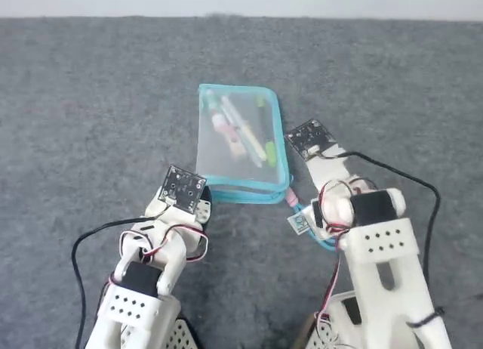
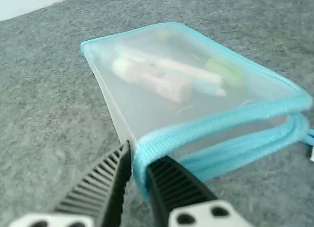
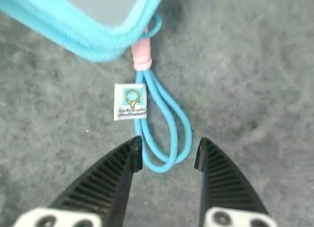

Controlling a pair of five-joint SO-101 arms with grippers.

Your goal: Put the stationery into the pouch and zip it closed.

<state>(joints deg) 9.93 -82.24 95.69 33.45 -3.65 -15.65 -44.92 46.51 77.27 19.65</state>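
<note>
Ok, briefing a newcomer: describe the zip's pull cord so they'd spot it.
On the grey table lies a translucent turquoise-edged pouch. At its corner by the right gripper trails a turquoise cord loop, alone in having a pink bead and white tag.

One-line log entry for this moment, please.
left tool: shut on pouch corner | right tool: open above cord loop | stationery: inside pouch | zip: unclear
</note>
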